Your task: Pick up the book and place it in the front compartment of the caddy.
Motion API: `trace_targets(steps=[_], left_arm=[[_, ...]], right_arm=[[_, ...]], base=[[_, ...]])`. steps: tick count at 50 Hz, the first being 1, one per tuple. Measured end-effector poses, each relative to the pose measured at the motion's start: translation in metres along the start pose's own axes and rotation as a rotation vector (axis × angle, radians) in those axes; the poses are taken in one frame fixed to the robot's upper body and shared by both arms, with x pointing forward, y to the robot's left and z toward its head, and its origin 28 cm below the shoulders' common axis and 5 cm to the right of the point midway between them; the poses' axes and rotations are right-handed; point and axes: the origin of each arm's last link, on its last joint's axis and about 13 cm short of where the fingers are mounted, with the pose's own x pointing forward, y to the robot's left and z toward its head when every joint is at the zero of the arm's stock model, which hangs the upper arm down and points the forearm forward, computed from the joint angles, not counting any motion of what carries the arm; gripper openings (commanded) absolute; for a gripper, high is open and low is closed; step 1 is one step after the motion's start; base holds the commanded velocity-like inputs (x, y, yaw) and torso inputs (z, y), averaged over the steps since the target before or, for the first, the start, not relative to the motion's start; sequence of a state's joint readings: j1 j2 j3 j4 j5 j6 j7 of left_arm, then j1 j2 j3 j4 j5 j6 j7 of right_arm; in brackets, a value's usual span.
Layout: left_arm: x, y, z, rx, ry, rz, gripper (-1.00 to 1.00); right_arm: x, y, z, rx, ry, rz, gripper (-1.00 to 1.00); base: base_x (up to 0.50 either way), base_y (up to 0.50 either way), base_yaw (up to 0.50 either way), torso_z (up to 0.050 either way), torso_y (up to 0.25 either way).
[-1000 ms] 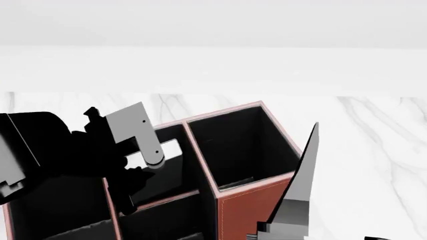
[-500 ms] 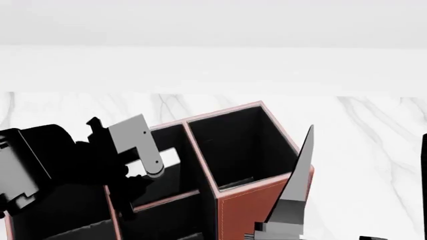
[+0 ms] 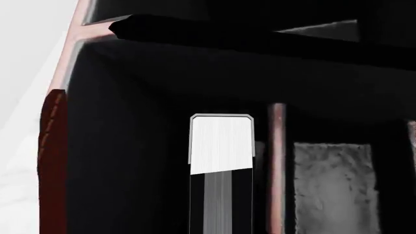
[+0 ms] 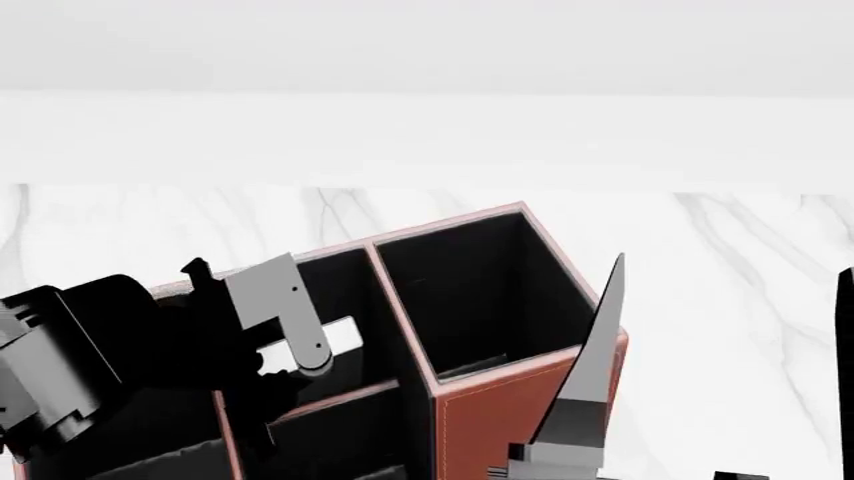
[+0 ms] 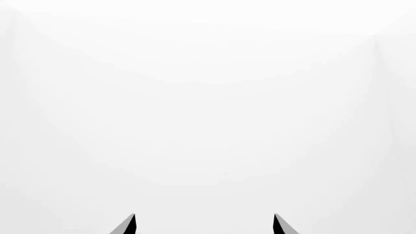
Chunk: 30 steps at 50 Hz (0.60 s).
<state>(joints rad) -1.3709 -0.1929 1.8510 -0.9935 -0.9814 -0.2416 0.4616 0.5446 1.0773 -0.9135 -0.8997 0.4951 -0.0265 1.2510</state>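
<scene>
The reddish-brown caddy (image 4: 501, 420) with black lining fills the lower middle of the head view. My left gripper (image 4: 310, 350) is shut on the book (image 4: 331, 334), whose white page edge shows below the grey finger plate. The book hangs inside the compartment left of the tall back-right one. In the left wrist view the book (image 3: 221, 144) points down into a dark compartment, close to a pale-rimmed divider (image 3: 277, 165) of the caddy (image 3: 53, 146). My right gripper (image 4: 594, 380) stands just off the caddy's right wall. It is open and empty (image 5: 204, 224), facing blank white.
The caddy stands on a white marble tabletop (image 4: 747, 300) with a plain white wall behind. A grey mottled patch (image 3: 331, 185) shows in the compartment beyond the divider. A dark edge (image 4: 846, 370) shows at the far right.
My left arm has sunk, carrying the book lower into the caddy. The right gripper dropped slightly a second ago, then held still.
</scene>
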Motion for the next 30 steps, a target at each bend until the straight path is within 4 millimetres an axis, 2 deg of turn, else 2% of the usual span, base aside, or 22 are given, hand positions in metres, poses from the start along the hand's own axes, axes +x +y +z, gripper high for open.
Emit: trace_targets(steps=[12, 13, 19, 30], left_arm=[[0.0013, 0.0017, -0.0007, 0.002, 0.004, -0.016, -1.00], [0.0013, 0.0018, -0.0007, 0.002, 0.004, -0.017, 1.00], [-0.0012, 0.0040, 0.0001, -0.027, 0.004, -0.101, 1.00], [-0.0040, 0.0028, 0.0004, -0.050, -0.004, -0.148, 1.00]], right_arm=[[-0.0001, -0.0004, -0.0010, 0.001, 0.003, -0.002, 1.00], [-0.0001, -0.0004, -0.0010, 0.001, 0.003, -0.002, 1.00], [-0.0002, -0.0005, -0.0012, 0.001, 0.003, -0.003, 1.00], [-0.0002, -0.0002, -0.0003, 0.002, 0.000, -0.002, 1.00]], base=[[0.00, 0.00, 0.00, 0.000, 0.000], [0.01, 0.00, 0.00, 0.000, 0.000], [0.01, 0.00, -0.01, 0.000, 0.000], [0.01, 0.00, -0.01, 0.000, 0.000]])
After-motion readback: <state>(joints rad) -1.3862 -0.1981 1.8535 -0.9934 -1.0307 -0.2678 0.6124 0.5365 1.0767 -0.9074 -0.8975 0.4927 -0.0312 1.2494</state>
